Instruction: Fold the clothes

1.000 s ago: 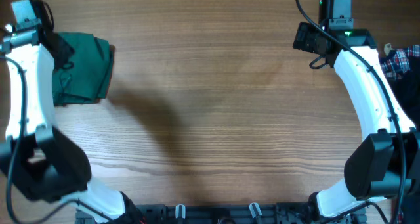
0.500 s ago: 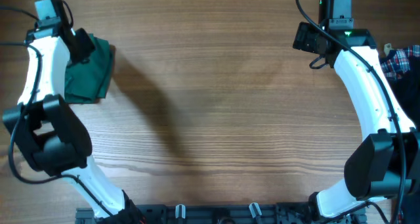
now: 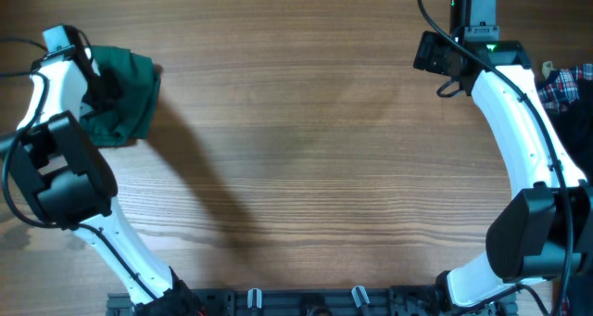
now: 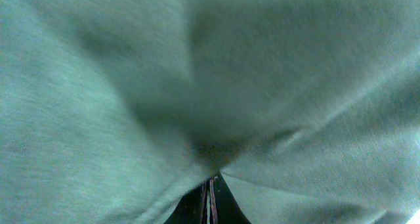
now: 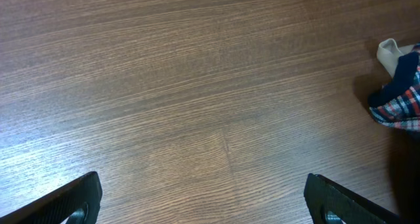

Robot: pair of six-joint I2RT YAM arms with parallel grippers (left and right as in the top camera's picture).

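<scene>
Your left arm [image 3: 60,172] swung back left since half a second ago, left jaws buried in the green garment [image 3: 125,89]; cloth fills the wrist view, and they are shut. Garment sits bunched at the table's [image 3: 296,168] far left, long axis near-far. Right jaws unmoved, spread wide, empty. Plaid garment [image 5: 401,96] lies far right.
</scene>
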